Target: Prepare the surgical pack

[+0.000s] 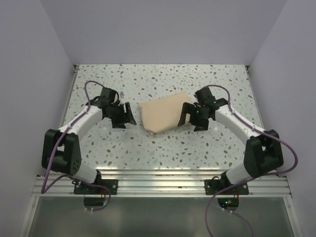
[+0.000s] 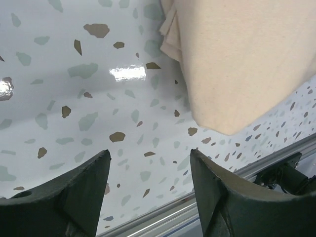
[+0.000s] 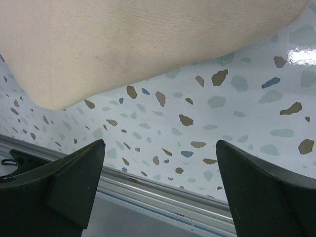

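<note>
As the left tool (image 1: 124,118) and right tool (image 1: 191,118) hung spread and empty, the surgical pack (image 1: 163,112) between them looked fully folded; backing both away seemed due.

1. The folded cloth bundle (image 1: 163,113) lies on the table (image 1: 148,148), about in the middle.
2. The left gripper (image 1: 125,117) is to the left of the bundle. It is near, with bare table between them.
3. The right gripper (image 1: 191,118) is at the bundle's right edge, and I cannot tell if it touches.
4. A rail (image 1: 163,175) runs along the table's near edge, in front of the bundle.
5. The arms stand on that rail, one at each end.
</note>
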Action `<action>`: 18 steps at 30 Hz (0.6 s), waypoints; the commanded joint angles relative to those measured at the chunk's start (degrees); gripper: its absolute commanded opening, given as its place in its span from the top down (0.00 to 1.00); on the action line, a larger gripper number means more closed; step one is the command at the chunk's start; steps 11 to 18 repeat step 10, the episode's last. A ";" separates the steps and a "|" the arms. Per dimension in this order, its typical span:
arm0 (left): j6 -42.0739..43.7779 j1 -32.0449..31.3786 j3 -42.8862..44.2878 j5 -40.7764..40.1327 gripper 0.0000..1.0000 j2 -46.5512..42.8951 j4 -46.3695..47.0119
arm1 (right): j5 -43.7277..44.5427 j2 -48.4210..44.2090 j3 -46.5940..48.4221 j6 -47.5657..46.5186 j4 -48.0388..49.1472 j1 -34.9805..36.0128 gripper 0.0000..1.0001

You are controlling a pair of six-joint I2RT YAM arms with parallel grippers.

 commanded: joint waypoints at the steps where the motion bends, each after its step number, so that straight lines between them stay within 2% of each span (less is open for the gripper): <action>1: 2.10 0.10 -0.21 1.65 0.30 -3.56 2.03 | 3.13 -2.54 -1.12 2.01 -2.49 -0.16 0.01; 2: 2.01 0.10 -0.73 1.75 0.01 -4.35 2.30 | 3.30 -3.76 -2.17 2.54 -1.97 -0.24 0.01; 5: 1.57 0.10 -1.87 3.41 0.01 -5.33 3.36 | 1.30 -5.96 -4.63 4.38 0.05 -0.25 0.01; 6: 1.31 0.10 -3.01 3.94 0.01 -5.85 4.05 | -0.28 -7.36 -7.17 4.57 3.54 -0.25 0.01; 10: 0.25 0.10 -7.67 9.82 0.01 -10.59 12.11 | -3.46 -12.37 -12.63 6.75 11.99 -0.25 0.01; 18: 0.25 0.10 -7.67 9.82 0.01 -10.59 12.11 | -3.46 -12.37 -12.63 6.75 11.99 -0.25 0.01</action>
